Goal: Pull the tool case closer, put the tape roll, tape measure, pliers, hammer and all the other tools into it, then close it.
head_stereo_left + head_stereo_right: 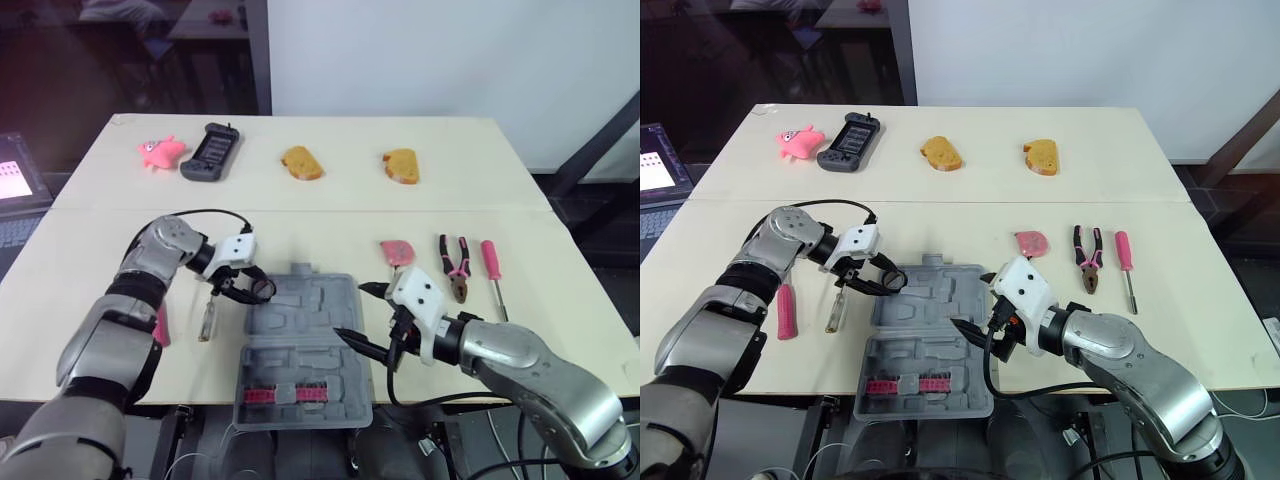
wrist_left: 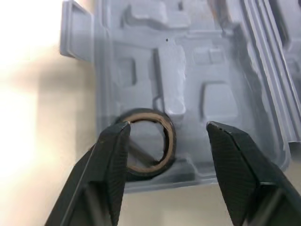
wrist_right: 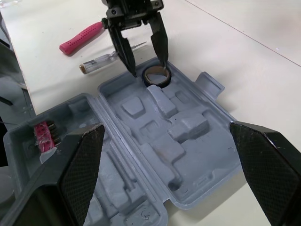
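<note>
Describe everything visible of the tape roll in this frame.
The tape roll is a small ring, black outside with a brown cardboard-like core. It rests slightly tilted in a corner recess of the open grey tool case, touching its moulded floor. The open left claw straddles it; contact is unclear.

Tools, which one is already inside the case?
The tape roll, lying in a corner pocket of the open tool case; the pliers and pink screwdriver lie on the table.

Tape roll (image 3: 155, 83) lies in the tool case (image 1: 310, 322) (left corner), pliers (image 1: 457, 268) well right.
</note>
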You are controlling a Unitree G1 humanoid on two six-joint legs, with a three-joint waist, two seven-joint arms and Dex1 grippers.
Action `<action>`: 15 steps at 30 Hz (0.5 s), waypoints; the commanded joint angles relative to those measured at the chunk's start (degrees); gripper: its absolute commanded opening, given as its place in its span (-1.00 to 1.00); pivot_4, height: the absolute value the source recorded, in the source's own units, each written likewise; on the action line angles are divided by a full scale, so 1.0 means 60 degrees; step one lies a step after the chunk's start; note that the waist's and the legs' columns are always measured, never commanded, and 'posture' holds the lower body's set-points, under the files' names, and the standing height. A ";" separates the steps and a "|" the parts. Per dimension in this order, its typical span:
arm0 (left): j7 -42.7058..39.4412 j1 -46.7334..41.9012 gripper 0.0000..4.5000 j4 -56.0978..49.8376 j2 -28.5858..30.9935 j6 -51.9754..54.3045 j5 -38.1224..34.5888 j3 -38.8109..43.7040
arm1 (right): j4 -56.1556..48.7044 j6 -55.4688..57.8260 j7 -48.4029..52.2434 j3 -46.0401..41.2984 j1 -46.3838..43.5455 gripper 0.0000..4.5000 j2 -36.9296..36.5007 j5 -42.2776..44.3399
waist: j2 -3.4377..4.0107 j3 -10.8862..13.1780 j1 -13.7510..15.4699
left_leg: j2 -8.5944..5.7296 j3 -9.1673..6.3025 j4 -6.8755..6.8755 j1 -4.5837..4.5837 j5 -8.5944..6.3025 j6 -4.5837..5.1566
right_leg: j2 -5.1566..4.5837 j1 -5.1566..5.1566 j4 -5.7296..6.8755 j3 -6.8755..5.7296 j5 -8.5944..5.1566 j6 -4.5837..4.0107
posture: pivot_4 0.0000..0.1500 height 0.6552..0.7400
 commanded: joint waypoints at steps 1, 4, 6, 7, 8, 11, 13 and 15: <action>-0.0223 -0.0211 0.08 -0.0511 0.0161 0.0102 -0.0345 0.0448 | -0.0251 -0.0150 0.0042 -0.0236 -0.0008 1.00 -0.0048 -0.0004 | 0.0000 0.0000 0.0000 | 0.0000 0.0000 0.0000 0.0000 0.0000 0.0000 | 0.0000 0.0000 0.0000 0.0000 0.0000 0.0000 | 1.00 1.00; -0.0305 -0.0031 0.08 -0.0712 0.0227 0.0352 -0.0648 0.0766 | -0.0249 -0.0186 0.0034 -0.0212 0.0023 1.00 -0.0031 -0.0035 | 0.0000 0.0000 -0.0002 | 0.0000 0.0000 0.0000 0.0000 0.0000 0.0000 | 0.0000 0.0000 0.0000 0.0000 0.0000 0.0000 | 1.00 1.00; -0.0149 0.0138 0.08 -0.0672 0.0288 0.0375 -0.0658 0.0884 | -0.0255 -0.0205 0.0033 -0.0204 0.0054 1.00 -0.0037 -0.0056 | 0.0000 0.0000 -0.0019 | 0.0000 0.0000 0.0000 0.0000 0.0000 0.0000 | 0.0000 0.0000 0.0000 0.0000 0.0000 0.0000 | 1.00 1.00; -0.0090 0.0228 0.08 -0.0628 0.0296 0.0381 -0.0693 0.0963 | -0.0256 -0.0207 0.0030 -0.0209 0.0060 1.00 -0.0031 -0.0055 | 0.0000 0.0000 -0.0025 | 0.0000 0.0000 0.0000 0.0000 0.0000 0.0000 | 0.0000 -0.0001 0.0000 0.0001 0.0000 0.0000 | 1.00 1.00; -0.0019 0.0305 0.08 -0.0600 0.0285 0.0406 -0.0747 0.1050 | -0.0262 -0.0211 0.0033 -0.0214 0.0073 1.00 -0.0030 -0.0058 | 0.0000 0.0000 -0.0022 | 0.0001 0.0000 -0.0001 0.0001 0.0000 0.0000 | 0.0000 -0.0001 0.0000 0.0001 0.0000 0.0000 | 1.00 1.00; 0.0227 0.0500 0.08 -0.0590 0.0187 0.0552 -0.0905 0.1314 | -0.0266 -0.0222 0.0051 -0.0213 0.0108 1.00 -0.0027 -0.0070 | 0.0000 0.0000 -0.0012 | 0.0001 -0.0001 -0.0003 0.0001 0.0000 0.0000 | 0.0000 -0.0002 0.0000 0.0000 0.0000 0.0000 | 1.00 1.00; 0.0396 0.0650 0.08 -0.0688 0.0134 0.0584 -0.0976 0.1437 | -0.0264 -0.0219 0.0057 -0.0208 0.0124 1.00 -0.0029 -0.0080 | 0.0000 0.0000 0.0012 | 0.0001 -0.0001 -0.0001 0.0000 0.0000 0.0000 | 0.0000 -0.0001 0.0000 0.0000 0.0000 0.0000 | 1.00 1.00; 0.0566 0.0777 0.08 -0.0756 0.0078 0.0603 -0.1034 0.1523 | -0.0266 -0.0212 0.0056 -0.0210 0.0137 1.00 -0.0027 -0.0080 | 0.0000 0.0000 0.0019 | 0.0000 0.0000 0.0001 0.0000 0.0000 0.0000 | -0.0002 0.0001 0.0000 0.0000 0.0000 0.0000 | 1.00 1.00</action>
